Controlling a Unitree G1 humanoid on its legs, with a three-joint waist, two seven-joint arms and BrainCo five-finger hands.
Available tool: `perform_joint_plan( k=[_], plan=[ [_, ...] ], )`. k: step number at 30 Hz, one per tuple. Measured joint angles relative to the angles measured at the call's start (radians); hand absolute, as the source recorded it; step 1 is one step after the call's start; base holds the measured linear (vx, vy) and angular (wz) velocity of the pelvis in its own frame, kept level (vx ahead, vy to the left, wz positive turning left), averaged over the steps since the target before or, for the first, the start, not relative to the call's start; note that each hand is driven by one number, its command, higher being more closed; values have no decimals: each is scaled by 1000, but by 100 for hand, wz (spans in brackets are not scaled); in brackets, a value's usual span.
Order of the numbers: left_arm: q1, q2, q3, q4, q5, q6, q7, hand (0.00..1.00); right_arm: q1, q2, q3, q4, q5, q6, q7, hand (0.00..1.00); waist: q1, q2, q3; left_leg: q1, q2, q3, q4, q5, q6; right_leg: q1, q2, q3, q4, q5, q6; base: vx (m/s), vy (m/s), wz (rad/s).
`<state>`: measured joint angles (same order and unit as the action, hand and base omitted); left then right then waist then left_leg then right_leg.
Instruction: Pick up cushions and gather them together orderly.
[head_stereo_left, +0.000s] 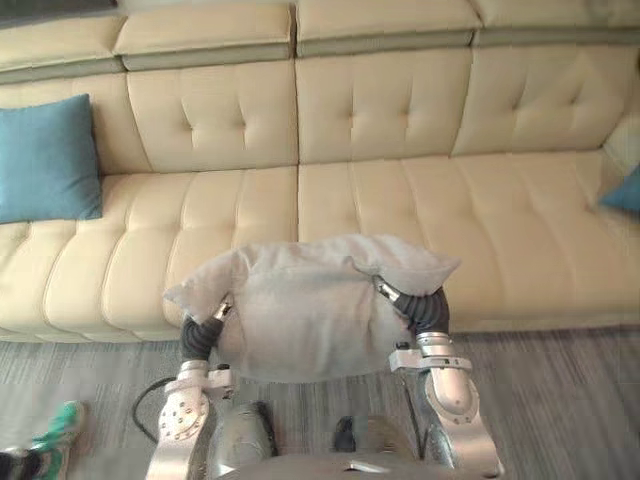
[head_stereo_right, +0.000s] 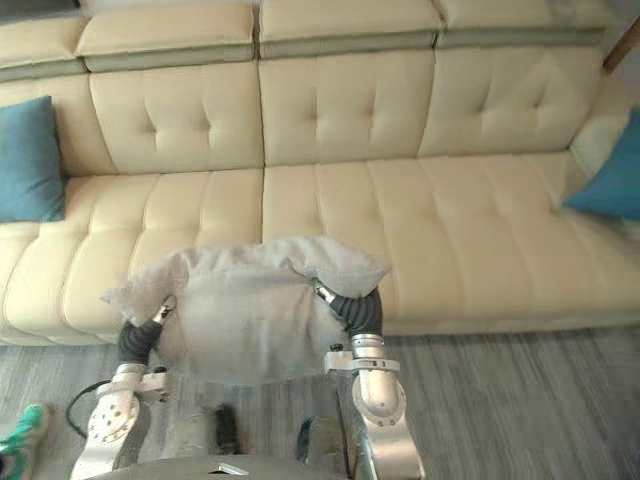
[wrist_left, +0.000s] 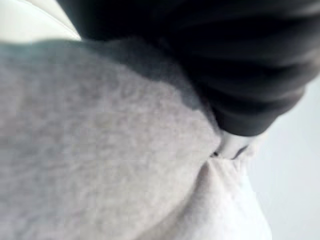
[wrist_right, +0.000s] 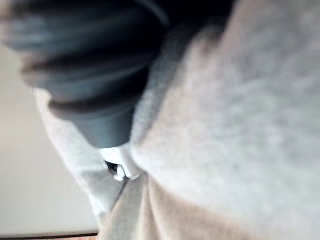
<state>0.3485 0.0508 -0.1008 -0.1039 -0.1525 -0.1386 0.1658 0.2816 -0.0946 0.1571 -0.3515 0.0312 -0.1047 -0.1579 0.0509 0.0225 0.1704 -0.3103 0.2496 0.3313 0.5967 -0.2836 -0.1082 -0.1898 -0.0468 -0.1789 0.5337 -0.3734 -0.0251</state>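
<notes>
Grey cushion (head_stereo_left: 310, 312) held between both hands in front of the sofa (head_stereo_left: 450, 210)
Left hand (head_stereo_left: 221, 310) and right hand (head_stereo_left: 386, 291) sink into its sides, so their grip cannot be told; blue cushions (head_stereo_left: 45, 160) (head_stereo_right: 610, 185) sit at the sofa's ends

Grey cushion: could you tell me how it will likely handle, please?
Probably soft: the grey cushion dents where the left hand and right hand press in. Likely floppy: its corners droop. Its fuzzy cloth should grip well.

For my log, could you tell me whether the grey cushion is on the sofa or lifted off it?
Lifted off: the grey cushion is held between the left hand and right hand, across the sofa front edge.
</notes>
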Motion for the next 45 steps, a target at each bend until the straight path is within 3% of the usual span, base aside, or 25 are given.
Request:
perform_joint_plan(
  k=[1,3,4,7,8,9,10,11,12,13,15,16,18,19,20,21,22,23,25,27,31,39,45],
  plan=[
    [2,-2,-4,6,0,5,0,100,-4,2,-3,9,0,0,-1,100,0,7,-11,-27,-16,-12,-33,3,3,-5,-2,14,-14,0,1,66,66,-12],
    [17,-2,-6,6,0,6,0,100,-7,5,1,21,0,0,2,100,13,6,-16,-35,-37,-27,-84,83,40,-5,-2,57,-43,9,29,208,177,-56],
    [20,-1,1,9,0,6,0,100,-10,7,8,46,0,0,4,100,5,-10,-31,-22,-59,-20,-88,93,73,-5,-17,86,-70,24,56,295,200,-53],
    [11,17,18,33,-1,6,-7,100,-25,8,18,115,1,0,6,100,7,-53,-61,-98,-85,-23,62,64,74,35,-52,158,-170,60,84,446,253,-68],
    [8,16,15,45,-1,6,-8,100,-26,5,17,127,1,-2,7,100,8,-55,-71,-94,-107,-35,7,38,72,32,-61,167,-169,59,89,364,254,-61],
    [8,17,9,58,-1,6,-8,100,-33,4,13,146,1,-4,8,100,7,-48,-92,-65,-134,-51,-125,55,99,13,-71,175,-142,48,113,342,228,-28],
    [-14,32,14,99,-1,13,-8,100,-55,18,13,202,1,-5,9,100,-10,-84,-113,-50,-176,-23,-144,59,115,-25,-112,199,-74,37,146,499,257,-17],
    [-37,40,23,109,-1,17,-7,100,-85,17,10,241,1,-4,19,100,-15,-87,-113,-30,-190,-22,-159,49,131,-72,-123,198,37,70,180,444,170,4],
    [-40,45,24,112,-1,17,-6,100,-96,17,10,259,1,-4,22,100,-15,-87,-113,-14,-192,-22,-170,46,134,-94,-124,196,95,93,184,435,155,-1],
    [-43,65,26,115,0,19,-6,100,-119,19,9,313,0,0,31,100,-16,-83,-108,67,-194,-29,-217,41,140,-152,-124,184,292,212,164,359,83,9],
    [-32,74,42,114,1,15,-5,100,-120,17,31,352,0,-1,48,100,-26,-59,-96,217,-173,-51,-294,41,140,-215,-123,119,459,165,76,450,-7,18],
    [-32,74,48,114,1,13,-5,100,-122,17,36,352,0,-1,48,100,-27,-59,-97,235,-169,-54,-305,41,140,-234,-123,101,459,155,62,389,-118,19],
    [-35,74,64,114,1,6,-5,100,-143,16,38,350,0,-3,54,100,-34,-59,-95,273,-144,-61,-319,25,113,-340,-99,36,306,119,31,366,-206,14],
    [-32,78,63,114,2,3,-5,100,-147,16,44,351,0,-4,60,100,-38,-80,-103,291,-138,-61,-297,-15,52,-319,-56,27,0,252,-3,462,-257,1],
    [-37,87,63,124,2,-1,-6,100,-150,15,46,353,0,-5,61,100,-36,-77,-95,295,-138,-64,-276,-34,35,-297,-43,38,-89,302,7,417,-199,-35],
    [-71,59,56,165,17,18,-3,100,-195,-12,36,404,-4,0,53,100,-31,-29,-69,245,-97,-112,-235,-69,49,-236,-1,31,-204,373,-19,383,-164,-28],
    [-99,50,36,179,36,19,-16,100,-193,-32,6,406,-2,0,51,100,-39,-31,-59,226,-139,-151,-297,-61,43,-195,-8,31,-277,397,-18,248,-93,-27],
    [-101,43,26,181,40,19,-25,100,-172,-39,-8,406,0,0,51,100,-40,-26,-57,232,-150,-167,-329,-46,47,-160,-4,30,-298,397,-18,264,-85,-1],
    [-104,24,12,185,40,10,-40,100,-136,-46,-22,370,1,0,52,100,-45,-11,-56,208,-156,-165,-405,107,57,-103,22,30,-337,394,-12,185,-24,-15],
    [-107,27,16,194,39,8,-45,100,-120,-40,-22,336,1,-1,59,100,-51,-12,-59,212,-155,-168,-430,107,55,-73,30,27,-403,414,10,72,23,2],
    [-90,24,16,194,38,8,-50,100,-103,-37,-25,323,1,-1,85,100,-35,-1,-66,257,-164,-194,-484,135,53,20,37,12,-556,476,19,85,68,17],
    [-79,18,10,196,38,8,-65,100,-89,-33,-42,324,1,-1,90,100,-25,33,-98,302,-172,-220,-515,154,50,89,35,-7,-614,484,23,51,36,10],
    [-79,18,12,208,37,8,-66,100,-92,-33,-42,324,1,-1,90,100,-23,31,-104,310,-174,-216,-533,165,53,83,36,6,-614,506,21,-50,17,-6]
  ],
)
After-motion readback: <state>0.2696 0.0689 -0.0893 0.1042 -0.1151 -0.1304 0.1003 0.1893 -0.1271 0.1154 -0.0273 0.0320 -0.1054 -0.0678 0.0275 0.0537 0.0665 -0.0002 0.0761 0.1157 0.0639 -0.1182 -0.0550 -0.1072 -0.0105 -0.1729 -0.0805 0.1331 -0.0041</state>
